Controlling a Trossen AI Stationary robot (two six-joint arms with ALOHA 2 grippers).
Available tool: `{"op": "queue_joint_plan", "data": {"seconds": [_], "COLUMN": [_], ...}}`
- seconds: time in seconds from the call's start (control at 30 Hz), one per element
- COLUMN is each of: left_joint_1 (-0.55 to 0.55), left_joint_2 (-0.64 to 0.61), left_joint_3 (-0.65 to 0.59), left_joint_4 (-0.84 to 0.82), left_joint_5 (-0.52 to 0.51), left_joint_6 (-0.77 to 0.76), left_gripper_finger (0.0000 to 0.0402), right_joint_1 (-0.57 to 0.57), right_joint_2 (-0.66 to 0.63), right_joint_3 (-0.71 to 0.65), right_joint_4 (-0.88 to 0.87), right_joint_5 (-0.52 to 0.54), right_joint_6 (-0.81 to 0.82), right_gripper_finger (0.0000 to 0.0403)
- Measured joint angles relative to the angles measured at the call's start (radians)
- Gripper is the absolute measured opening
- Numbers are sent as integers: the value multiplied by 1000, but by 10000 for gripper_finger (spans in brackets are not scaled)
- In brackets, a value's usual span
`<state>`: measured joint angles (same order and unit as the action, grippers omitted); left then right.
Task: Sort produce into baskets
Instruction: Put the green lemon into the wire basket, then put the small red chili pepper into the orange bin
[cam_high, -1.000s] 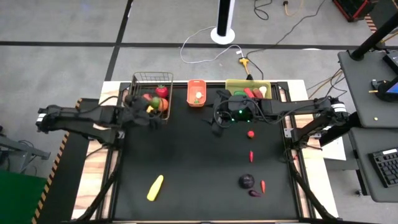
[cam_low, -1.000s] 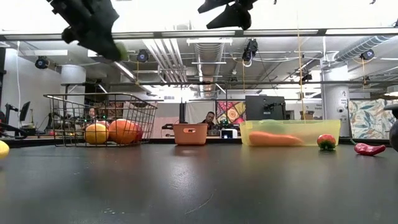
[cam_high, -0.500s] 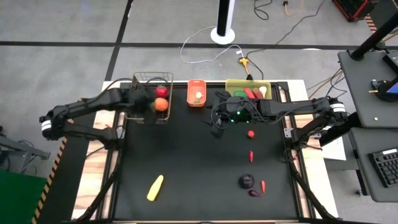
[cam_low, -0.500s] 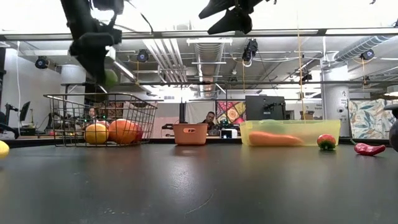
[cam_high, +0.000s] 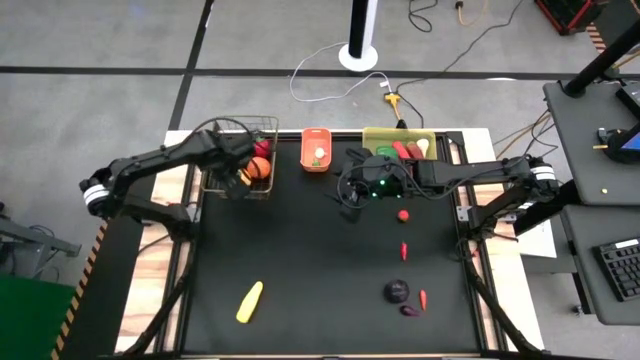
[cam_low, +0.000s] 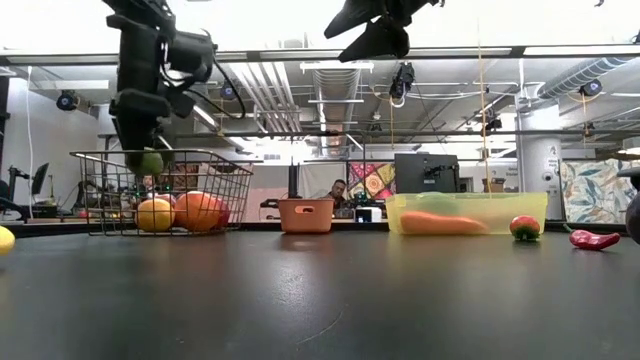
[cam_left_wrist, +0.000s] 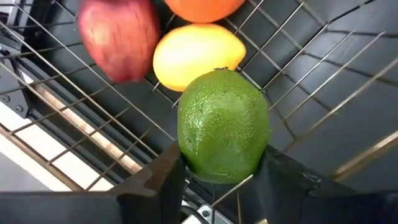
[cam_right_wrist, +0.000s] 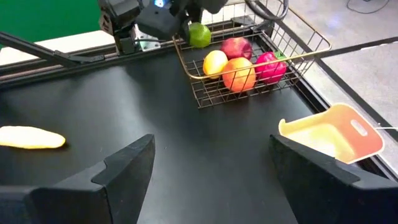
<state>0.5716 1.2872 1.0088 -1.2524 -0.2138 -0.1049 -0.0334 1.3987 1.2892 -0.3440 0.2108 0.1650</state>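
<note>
A yellow corn cob is seen lying on the near part of the black table. Mid-table, the right gripper is held aloft with fingers spread and empty. At the far side, a round green textured fruit is clasped by the left gripper over the dark wire-mesh basket, above a yellow lemon, a red apple and an orange.

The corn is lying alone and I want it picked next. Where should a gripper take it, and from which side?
Grip the corn across its middle, coming straight down from above. It lies flat and slanted on the mat, so turn the fingers crosswise to its long axis.
</note>
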Motion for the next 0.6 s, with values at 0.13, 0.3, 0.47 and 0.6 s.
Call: {"op": "queue_joint_plan", "data": {"seconds": [0.13, 0.3, 0.47, 0.6], "left_joint_1": [0, 0, 0, 0], "left_joint_2": [39, 71, 78, 73], "left_joint_3": [-5, -5, -5, -5], "left_joint_4": [1, 3, 3, 3], "left_joint_5": [-11, -68, -92, -92], "left_joint_6": [-8, -31, -35, -35], "left_gripper_finger": [160, 185, 207, 219], "right_joint_1": [0, 0, 0, 0], "right_joint_2": [0, 0, 0, 0], "right_joint_3": [0, 0, 0, 0], "right_joint_4": [-2, -17, -21, -21], "right_joint_5": [0, 0, 0, 0], "right_joint_6": [0, 5, 11, 11], "right_gripper_finger": [314, 320, 322, 320]}}
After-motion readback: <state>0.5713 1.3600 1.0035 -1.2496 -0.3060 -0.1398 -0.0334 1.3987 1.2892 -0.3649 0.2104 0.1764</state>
